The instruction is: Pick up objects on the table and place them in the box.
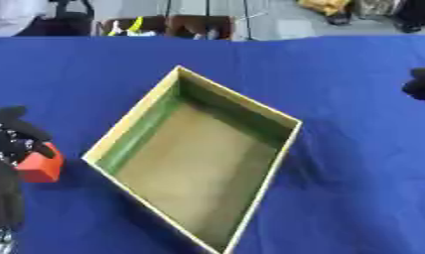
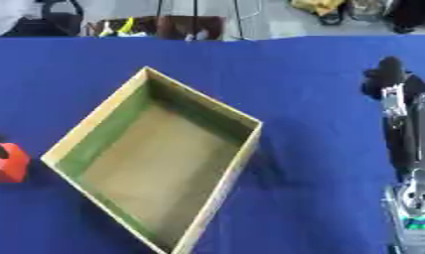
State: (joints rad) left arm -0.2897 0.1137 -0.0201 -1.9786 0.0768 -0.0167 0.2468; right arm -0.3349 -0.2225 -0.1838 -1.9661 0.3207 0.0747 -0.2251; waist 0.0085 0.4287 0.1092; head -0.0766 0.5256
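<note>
box sits open and tilted at centre frame on blue table, nothing inside it. left hand at left edge has fingers curled round red block, just beside box's left corner. right hand at right edge, fingers straight and holding nothing.

The left hand is black, its surface flecked with small pale specks, and a bit of silver metal shows at its lower end. The right hand has black fingertips over silver-grey linkages, with a green-marked silver part at its base.
</note>
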